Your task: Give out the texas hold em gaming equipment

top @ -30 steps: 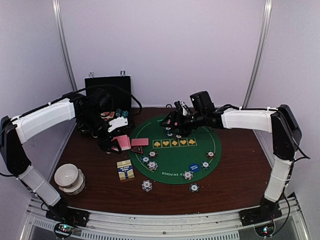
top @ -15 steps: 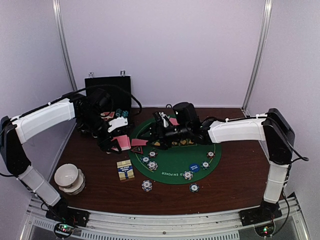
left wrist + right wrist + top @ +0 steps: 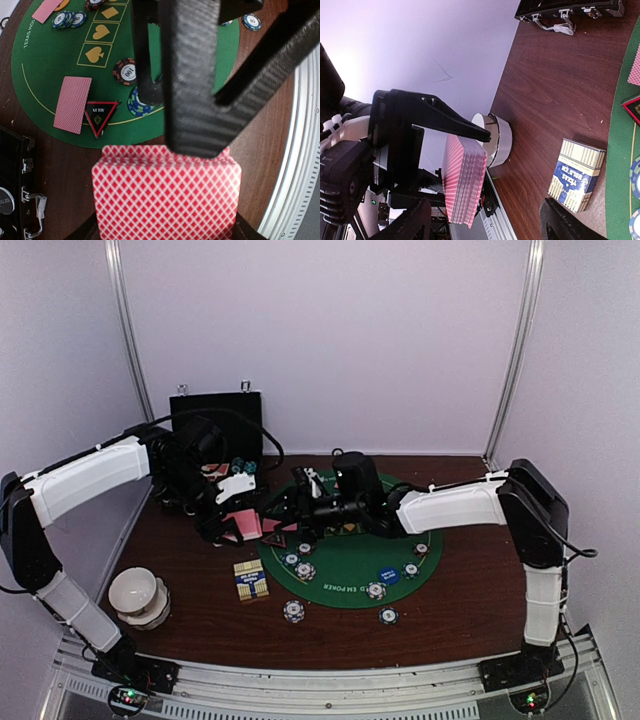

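Clearly, our left gripper (image 3: 222,521) clamps the pink-backed playing cards (image 3: 465,180) ahead of our right gripper (image 3: 284,510) (jaws apart); pinching several could spill them.

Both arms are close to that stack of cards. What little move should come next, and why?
Probably the right arm eases a bit closer and shuts its fingers on the top card. The left gripper is clamped on the deck of pink-backed cards, holding it up off the table, while the right gripper is open, close by and facing the deck.
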Tool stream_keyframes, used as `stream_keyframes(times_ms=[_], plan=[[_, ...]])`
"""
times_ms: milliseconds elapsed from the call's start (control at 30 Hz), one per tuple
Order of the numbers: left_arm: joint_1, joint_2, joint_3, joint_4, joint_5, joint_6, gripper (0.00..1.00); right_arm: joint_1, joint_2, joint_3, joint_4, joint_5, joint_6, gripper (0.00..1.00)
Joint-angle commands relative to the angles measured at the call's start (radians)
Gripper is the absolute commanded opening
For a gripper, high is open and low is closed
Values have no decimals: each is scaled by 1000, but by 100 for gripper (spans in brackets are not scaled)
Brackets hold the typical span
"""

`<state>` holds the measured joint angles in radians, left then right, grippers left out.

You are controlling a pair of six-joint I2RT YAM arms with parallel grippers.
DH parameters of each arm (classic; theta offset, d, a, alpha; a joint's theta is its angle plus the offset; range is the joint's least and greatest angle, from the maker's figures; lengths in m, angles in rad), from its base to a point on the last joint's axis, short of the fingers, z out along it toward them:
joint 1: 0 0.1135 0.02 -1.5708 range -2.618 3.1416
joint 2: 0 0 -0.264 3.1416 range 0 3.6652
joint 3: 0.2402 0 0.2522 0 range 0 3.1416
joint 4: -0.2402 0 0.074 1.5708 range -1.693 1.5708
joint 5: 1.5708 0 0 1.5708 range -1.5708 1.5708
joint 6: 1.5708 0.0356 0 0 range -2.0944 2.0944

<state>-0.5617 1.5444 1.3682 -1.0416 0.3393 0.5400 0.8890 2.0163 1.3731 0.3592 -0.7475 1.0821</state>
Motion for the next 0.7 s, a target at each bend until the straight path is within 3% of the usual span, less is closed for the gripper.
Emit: stream_keyframes(times_ms=[0,667], plan=[[2,-10,37,24,31,-12,0,14,46,51,71,-5,32,78],[2,-8,38,23,29,-11,0,42,199,196,124,-48,112,78]])
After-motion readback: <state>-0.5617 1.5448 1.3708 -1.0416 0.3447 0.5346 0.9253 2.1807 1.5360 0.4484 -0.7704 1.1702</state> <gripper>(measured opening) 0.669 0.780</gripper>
